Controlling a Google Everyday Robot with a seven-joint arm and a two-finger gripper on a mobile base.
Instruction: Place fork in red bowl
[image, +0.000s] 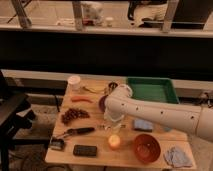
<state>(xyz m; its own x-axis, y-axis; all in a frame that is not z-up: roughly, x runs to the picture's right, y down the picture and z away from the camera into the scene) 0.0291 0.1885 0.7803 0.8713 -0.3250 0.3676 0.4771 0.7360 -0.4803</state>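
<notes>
— Wooden bench (92, 120): what is seen on it, left to right?
— A black-handled utensil (77, 131) is laid at the left. The hand (113, 119) is hung low at mid-bench, just above a slim pale streak taken to be the fork (109, 127). The red bowl (150, 156) is set front right, apart from both.
— Is the fork gripped?
— That cannot be told.

**Tabletop count: two bowls, single items and one gripper**
Two bowls, a red bowl (146, 148) and a purple bowl (102, 104); one green tray (152, 90); one white cup (74, 82); one banana (95, 90); one black-handled utensil (78, 131); one blue sponge (144, 125); one grey cloth (177, 156); one gripper (113, 122), low over the middle of the table (93, 119), just beside the purple bowl.
</notes>
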